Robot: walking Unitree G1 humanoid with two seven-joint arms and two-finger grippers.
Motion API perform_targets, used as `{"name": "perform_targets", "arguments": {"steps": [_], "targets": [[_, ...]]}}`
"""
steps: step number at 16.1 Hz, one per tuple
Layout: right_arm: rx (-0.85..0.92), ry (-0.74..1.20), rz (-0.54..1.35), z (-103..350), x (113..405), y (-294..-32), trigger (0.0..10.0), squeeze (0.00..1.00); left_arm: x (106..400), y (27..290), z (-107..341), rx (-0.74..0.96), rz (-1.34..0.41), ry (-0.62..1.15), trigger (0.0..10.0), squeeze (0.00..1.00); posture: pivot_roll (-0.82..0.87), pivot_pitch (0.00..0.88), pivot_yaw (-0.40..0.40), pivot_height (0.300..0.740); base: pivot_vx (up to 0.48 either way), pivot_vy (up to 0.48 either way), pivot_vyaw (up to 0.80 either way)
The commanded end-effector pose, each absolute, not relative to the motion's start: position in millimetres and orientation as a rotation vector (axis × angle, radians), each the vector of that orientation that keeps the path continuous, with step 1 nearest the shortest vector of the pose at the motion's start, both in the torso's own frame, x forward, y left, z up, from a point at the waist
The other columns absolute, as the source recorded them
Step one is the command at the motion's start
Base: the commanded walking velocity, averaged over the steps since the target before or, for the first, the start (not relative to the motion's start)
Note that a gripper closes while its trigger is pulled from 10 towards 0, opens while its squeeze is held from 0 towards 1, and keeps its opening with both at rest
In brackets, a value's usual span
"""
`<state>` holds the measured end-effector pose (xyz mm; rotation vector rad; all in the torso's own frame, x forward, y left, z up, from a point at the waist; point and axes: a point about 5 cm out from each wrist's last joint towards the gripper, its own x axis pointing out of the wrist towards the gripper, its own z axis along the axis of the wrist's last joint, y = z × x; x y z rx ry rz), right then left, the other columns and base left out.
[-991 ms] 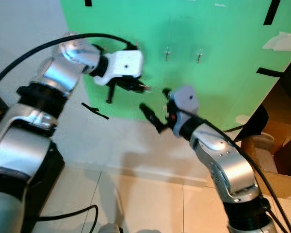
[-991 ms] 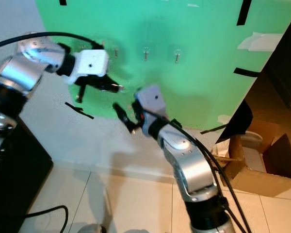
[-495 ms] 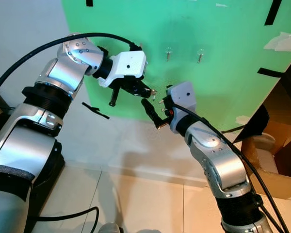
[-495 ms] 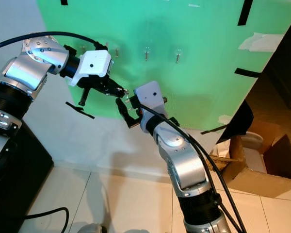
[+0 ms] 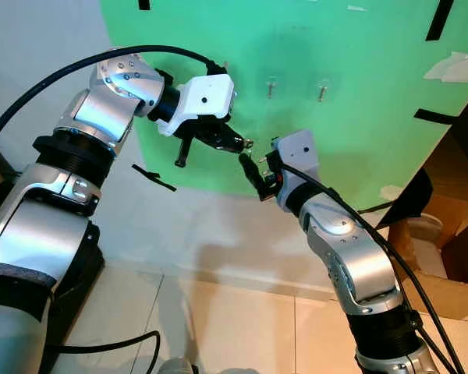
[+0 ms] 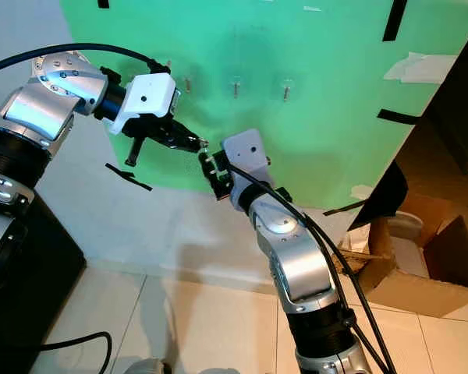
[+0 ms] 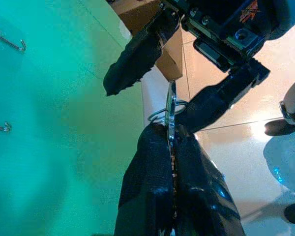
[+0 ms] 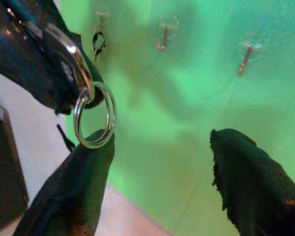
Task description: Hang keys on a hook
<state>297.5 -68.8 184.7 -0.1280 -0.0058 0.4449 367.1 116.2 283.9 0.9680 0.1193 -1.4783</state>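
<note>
In front of the green wall panel (image 5: 359, 101), the left gripper (image 5: 232, 142) is clamped on the keys (image 7: 170, 114), whose steel ring (image 8: 94, 115) juts past its fingertips. The right gripper (image 5: 257, 175) has its fingers spread apart just right of the ring, one fingertip (image 8: 91, 152) touching the ring's lower edge. Small hooks (image 5: 271, 86) sit on the panel above and beyond both grippers.

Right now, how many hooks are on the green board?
3, in one row: left hook, middle hook, right hook. The left arm may hide more.
</note>
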Motion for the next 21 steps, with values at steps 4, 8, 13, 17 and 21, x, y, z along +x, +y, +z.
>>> {"name": "perform_targets", "arguments": {"steps": [4,8,13,17,21], "targets": [[-0.137,-0.035,0.442,189.8,299.9,-70.8,0.0,0.00,366.8,115.4,292.1,0.980,-1.480,0.091,10.0,0.00,-0.03,0.000,-0.002,0.740,0.000,0.000,0.00],[-0.139,-0.039,0.460,189.5,298.7,-68.5,0.0,0.00,366.9,115.5,291.8,0.978,-1.479,0.091,10.0,0.00,-0.03,0.000,-0.004,0.740,0.000,0.000,0.00],[-0.150,-0.043,0.476,189.3,297.1,-67.4,0.0,0.00,367.7,116.4,291.4,0.978,-1.470,0.095,10.0,0.00,-0.03,0.000,-0.004,0.740,0.000,0.000,0.00],[-0.158,-0.046,0.486,188.9,295.3,-67.1,0.0,0.00,367.8,116.7,291.1,0.978,-1.469,0.097,10.0,0.00,-0.04,0.000,0.000,0.740,0.000,0.000,0.00],[-0.177,-0.054,0.505,189.1,291.5,-66.4,10.0,0.00,367.8,116.7,290.6,0.979,-1.469,0.098,10.0,0.00,-0.04,0.000,0.003,0.740,0.000,0.000,0.00]]}}
